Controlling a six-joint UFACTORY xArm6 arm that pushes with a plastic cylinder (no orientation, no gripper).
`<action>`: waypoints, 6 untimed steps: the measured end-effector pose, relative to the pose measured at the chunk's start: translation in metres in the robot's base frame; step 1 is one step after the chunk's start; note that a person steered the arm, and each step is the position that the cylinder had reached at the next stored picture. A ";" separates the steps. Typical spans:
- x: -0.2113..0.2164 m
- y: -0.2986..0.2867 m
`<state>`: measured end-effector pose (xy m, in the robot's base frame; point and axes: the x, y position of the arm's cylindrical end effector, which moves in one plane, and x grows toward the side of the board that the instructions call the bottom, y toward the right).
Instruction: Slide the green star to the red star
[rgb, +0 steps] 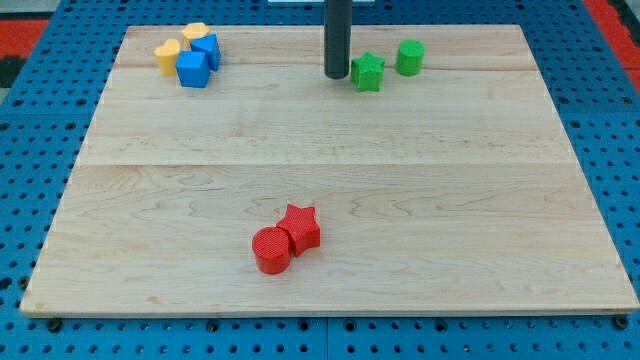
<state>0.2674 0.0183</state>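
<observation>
Bare board (330, 160) separates green star (368, 72) from red star (301, 226); red cylinder (271, 250) touches the latter.

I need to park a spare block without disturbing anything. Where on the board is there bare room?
The wide middle band between the green star up top and the red star below is bare, as are both bottom corners. Crowded: top left, with yellow blocks and blue blocks; top centre, where my tip sits beside the green star and green cylinder; around the red cylinder.

- A robotics lab bench: a pale wooden surface (330, 180) lies on a blue perforated pegboard base (30, 150).
- Small coloured test blocks (190, 58) sit in clusters.
- A dark rod (337, 40) hangs overhead.
</observation>
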 end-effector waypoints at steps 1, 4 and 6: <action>-0.035 0.007; 0.089 0.042; 0.091 0.081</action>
<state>0.3587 0.0989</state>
